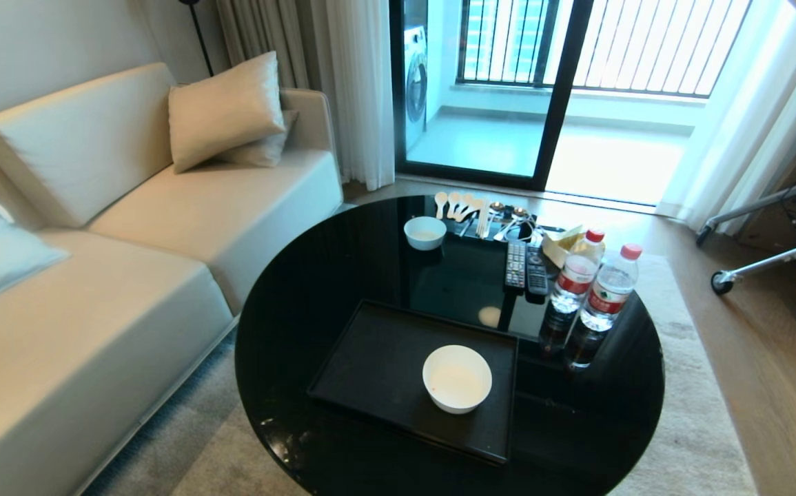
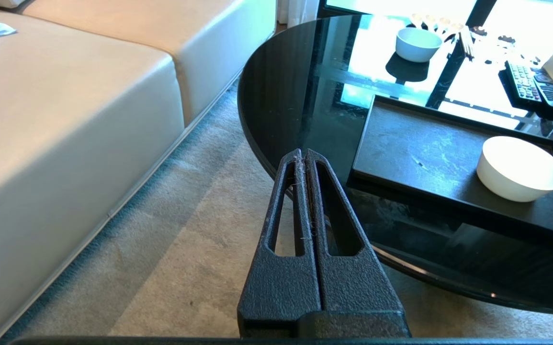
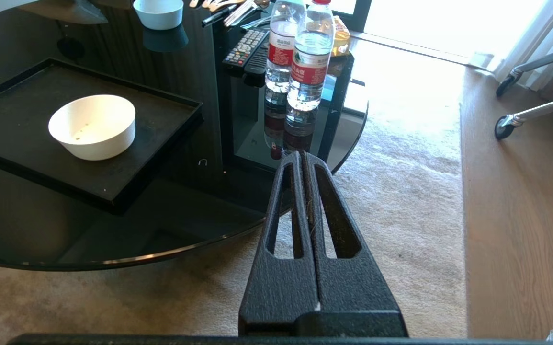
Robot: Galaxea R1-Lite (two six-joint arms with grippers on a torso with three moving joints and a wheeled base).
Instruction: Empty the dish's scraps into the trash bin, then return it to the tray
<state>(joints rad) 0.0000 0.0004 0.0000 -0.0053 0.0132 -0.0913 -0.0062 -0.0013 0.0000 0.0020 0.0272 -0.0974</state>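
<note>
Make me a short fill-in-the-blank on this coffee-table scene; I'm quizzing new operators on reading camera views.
1. The white bowl sits on the black ____.
2. Beside the two remote controls stand ____ water bottles with red caps.
3. The left gripper and the right gripper, both off the table's edge, are ____.
4. A second bowl stands near the spoons, ____ the tray.

Missing words: tray; two; shut; outside

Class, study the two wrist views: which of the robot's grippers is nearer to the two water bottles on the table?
Right. The right gripper hangs shut off the table's edge just short of the water bottles; the left gripper, also shut, hangs off the sofa-side edge, short of the tray.
</note>
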